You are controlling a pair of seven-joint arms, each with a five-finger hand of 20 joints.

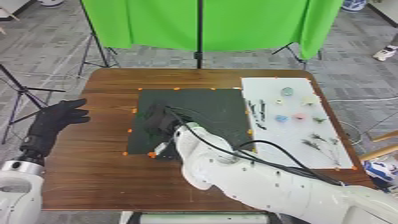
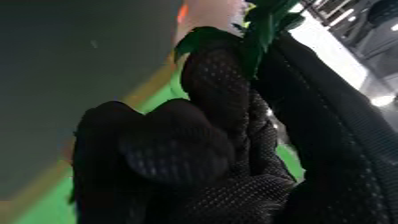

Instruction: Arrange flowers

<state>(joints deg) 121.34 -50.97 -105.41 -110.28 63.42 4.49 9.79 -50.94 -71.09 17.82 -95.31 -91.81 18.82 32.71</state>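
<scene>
Over the left part of the dark mat (image 1: 226,107), my right hand (image 1: 161,121) points away from its arm. In the right wrist view, the right hand (image 2: 200,125) pinches a green leafy stem (image 2: 259,37) at its fingertips; much of the stem is hidden. My left hand (image 1: 62,116) is held at the table's left edge, fingers apart and empty. On the white sheet (image 1: 266,142) lie a blue flower (image 1: 282,118), a pink flower (image 1: 299,116), a pale green flower (image 1: 287,91), dark stems (image 1: 260,111) and leafy sprigs (image 1: 317,137).
The brown table (image 1: 107,150) extends left of and in front of the mat. Orange tape bits (image 1: 152,154) mark the mat's edges. My right arm (image 1: 258,177) crosses the mat's near right corner and the table's front. A green cloth (image 1: 151,25) hangs behind the table.
</scene>
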